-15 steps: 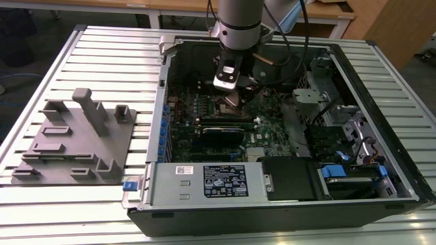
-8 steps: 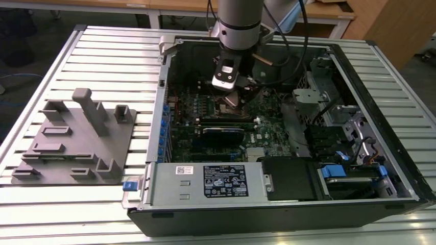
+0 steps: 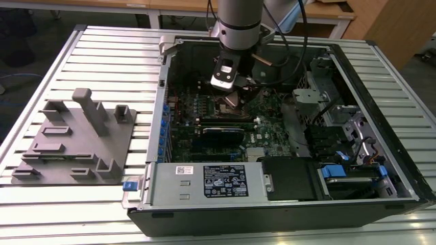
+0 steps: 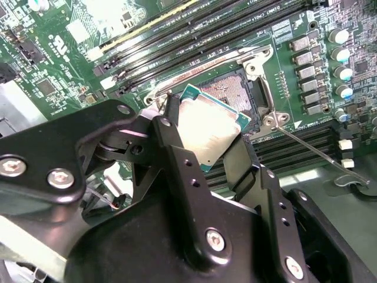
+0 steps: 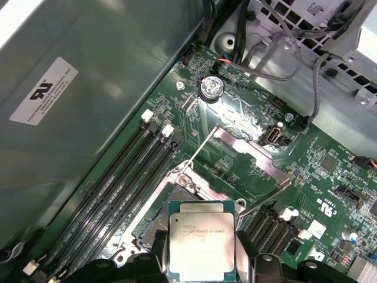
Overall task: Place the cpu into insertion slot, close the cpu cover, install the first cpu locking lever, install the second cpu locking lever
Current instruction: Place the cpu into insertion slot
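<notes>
We hold the cpu (image 4: 217, 121), a small flat square chip with a dull silver metal top, by two opposite edges between the black fingers (image 4: 179, 162) of the hand (image 4: 206, 130). The hand is closed only to the chip's width and grips nothing else. In the exterior view it hangs inside the open black computer case (image 3: 381, 92), toward twelve o'clock of the green circuit board (image 3: 272, 132). A grey moulded fixture block (image 3: 75, 138) sits at nine o'clock on the slatted metal bench (image 3: 109, 56). The chip sits above and off to one side of the insertion slot (image 4: 228, 88), a square socket with a dark centre and silver rim. It looks slightly tilted, and we cannot tell whether any edge touches yet. The cpu cover (image 5: 250, 156), a thin silver frame plate, stands swung open beyond the socket, and a thin steel wire lever (image 4: 318, 154) lies released beside it, so the way down looks free. To seat it well, we judge the chip should be level and square with the rim, corners matched. It should go straight down without sliding across the contacts, and the fingers should ease apart only once it rests flat inside the rim.
</notes>
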`<state>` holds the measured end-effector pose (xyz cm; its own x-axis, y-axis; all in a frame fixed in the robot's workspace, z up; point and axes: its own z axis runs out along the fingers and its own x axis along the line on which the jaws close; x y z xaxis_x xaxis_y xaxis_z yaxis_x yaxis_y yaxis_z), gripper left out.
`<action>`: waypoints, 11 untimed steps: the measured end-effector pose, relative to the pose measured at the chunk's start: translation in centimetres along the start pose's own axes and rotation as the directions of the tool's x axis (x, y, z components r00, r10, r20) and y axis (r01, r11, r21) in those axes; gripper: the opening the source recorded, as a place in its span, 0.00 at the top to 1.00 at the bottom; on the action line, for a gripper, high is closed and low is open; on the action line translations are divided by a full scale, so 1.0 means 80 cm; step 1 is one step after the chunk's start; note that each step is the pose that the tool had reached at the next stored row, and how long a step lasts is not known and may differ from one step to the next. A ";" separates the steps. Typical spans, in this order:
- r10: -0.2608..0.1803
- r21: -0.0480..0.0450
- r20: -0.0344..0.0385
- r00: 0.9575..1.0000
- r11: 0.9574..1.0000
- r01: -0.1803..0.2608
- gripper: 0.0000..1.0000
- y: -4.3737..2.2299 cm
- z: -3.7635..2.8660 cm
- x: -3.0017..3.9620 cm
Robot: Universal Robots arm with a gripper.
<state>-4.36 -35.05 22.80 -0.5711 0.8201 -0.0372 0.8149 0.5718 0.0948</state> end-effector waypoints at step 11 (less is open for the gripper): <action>0.021 0.001 0.002 1.000 1.000 -0.021 0.46 0.0000 0.0000 0.0000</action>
<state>-4.36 -35.05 22.80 -0.5539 0.8318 -0.0372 0.8266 0.5547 0.0948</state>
